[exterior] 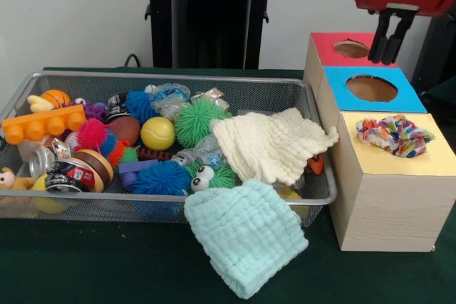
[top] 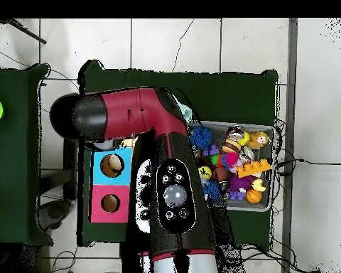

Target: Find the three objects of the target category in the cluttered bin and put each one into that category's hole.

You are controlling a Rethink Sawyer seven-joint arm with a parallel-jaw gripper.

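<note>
front view: gripper [exterior: 387, 58] hangs empty over the yellow box, fingers nearly together; a colourful cloth [exterior: 395, 135] lies on the yellow box top, 2 cloths [exterior: 271, 147] wait at the bin [exterior: 21, 97]; next, go back for one

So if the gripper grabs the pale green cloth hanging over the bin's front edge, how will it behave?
The pale green cloth droops over the bin's rim in soft folds, so it is probably floppy and will hang limp from a pinch. It looks thin and quilted, so likely light. Part of it lies on the table, so it may drag when lifted.
</note>
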